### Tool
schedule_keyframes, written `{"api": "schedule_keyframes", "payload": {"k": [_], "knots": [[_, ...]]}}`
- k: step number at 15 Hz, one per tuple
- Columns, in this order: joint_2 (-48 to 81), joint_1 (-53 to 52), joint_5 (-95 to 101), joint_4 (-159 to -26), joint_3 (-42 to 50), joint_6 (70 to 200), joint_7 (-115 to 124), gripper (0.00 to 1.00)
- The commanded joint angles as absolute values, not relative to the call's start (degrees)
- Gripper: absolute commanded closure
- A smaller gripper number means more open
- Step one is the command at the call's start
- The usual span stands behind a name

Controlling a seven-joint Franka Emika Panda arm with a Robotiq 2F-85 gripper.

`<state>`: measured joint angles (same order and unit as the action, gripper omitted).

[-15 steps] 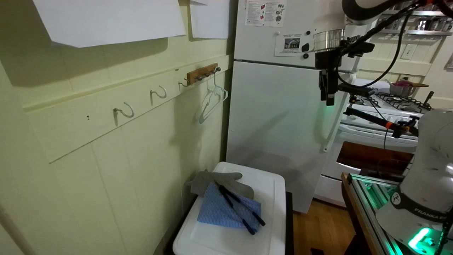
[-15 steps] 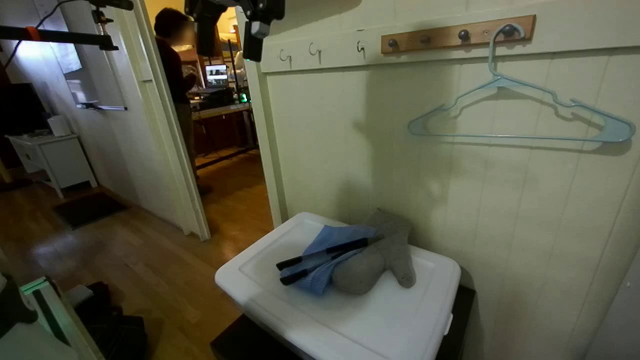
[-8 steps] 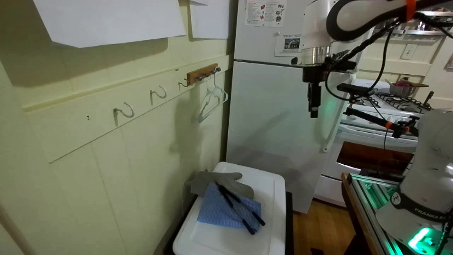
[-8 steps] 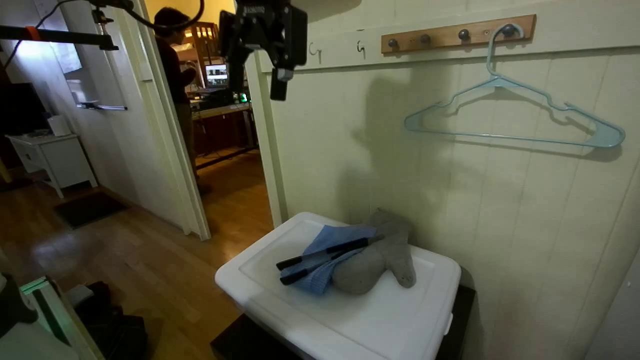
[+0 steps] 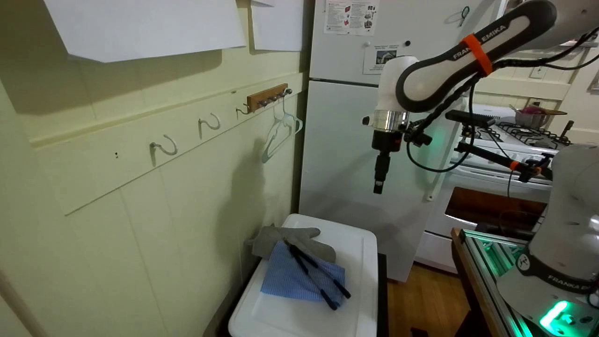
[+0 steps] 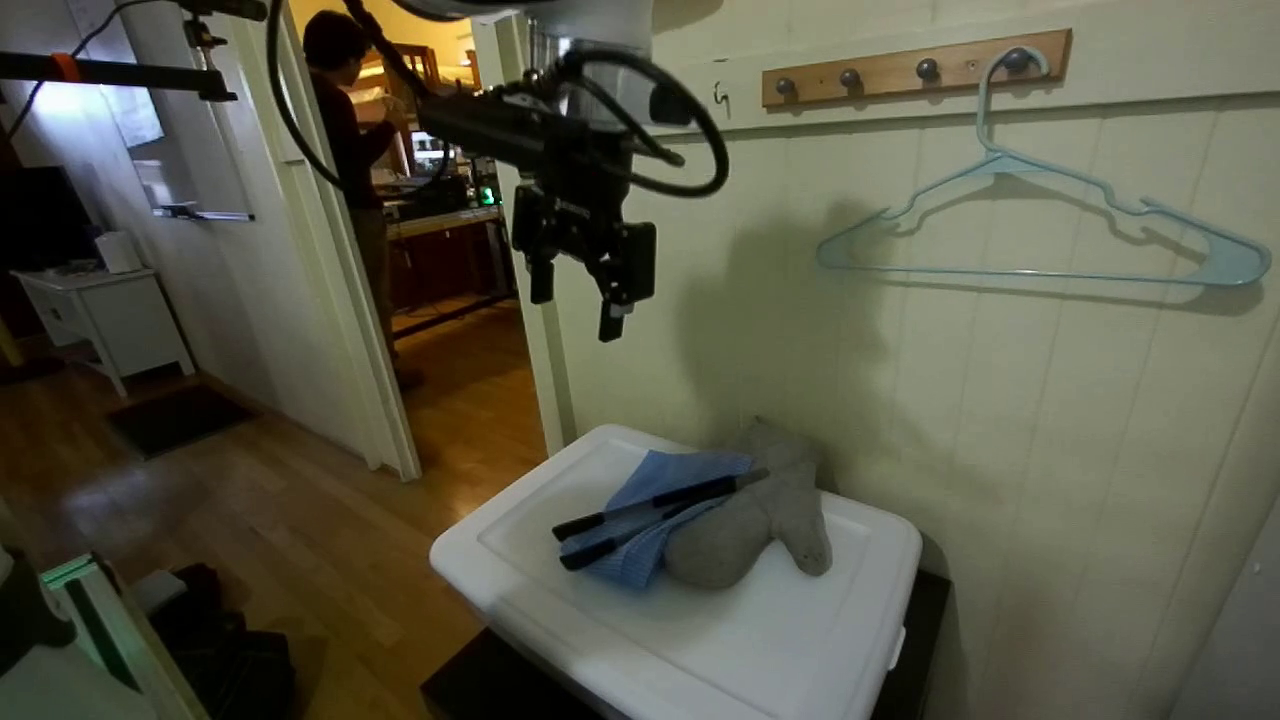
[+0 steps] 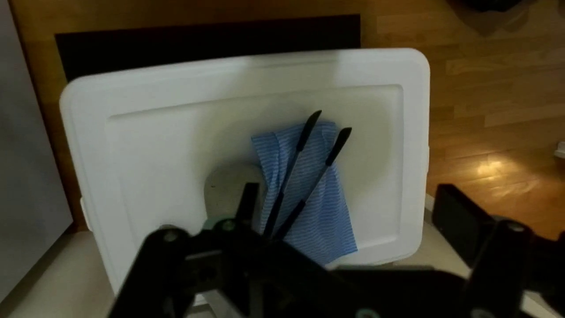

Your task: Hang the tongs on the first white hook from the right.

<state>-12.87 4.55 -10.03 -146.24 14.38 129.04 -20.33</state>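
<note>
The black tongs lie on a blue cloth on a white bin lid. They also show in an exterior view and in the wrist view, where their joined end is hidden behind my gripper. The first white hook from the right is on the wall beside the wooden bar; it also shows in an exterior view. My gripper is open and empty, pointing down well above the lid, apart from the tongs. In the wrist view my gripper has its fingers wide apart.
A grey oven mitt lies partly under the tongs. Two other white hooks, the middle one and the leftmost, share the wall. A wooden bar holds a light blue hanger. A fridge stands behind the lid.
My gripper has come down and closer to the wall and lid, and has turned somewhat. It stays open. The tongs, cloth and mitt have not moved. The hanger swung slightly.
</note>
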Motion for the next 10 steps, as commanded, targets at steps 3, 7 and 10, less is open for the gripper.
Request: {"api": "schedule_keyframes", "payload": {"k": [3, 7, 10], "knots": [[-1.97, 3.09, -22.45, -146.57, 13.68, 141.89, -30.8, 0.0], [-1.58, 5.13, -22.09, -146.34, 11.9, 140.09, -30.5, 0.0], [-0.85, 5.25, -22.24, -145.6, 11.78, 140.1, -30.6, 0.0]]}}
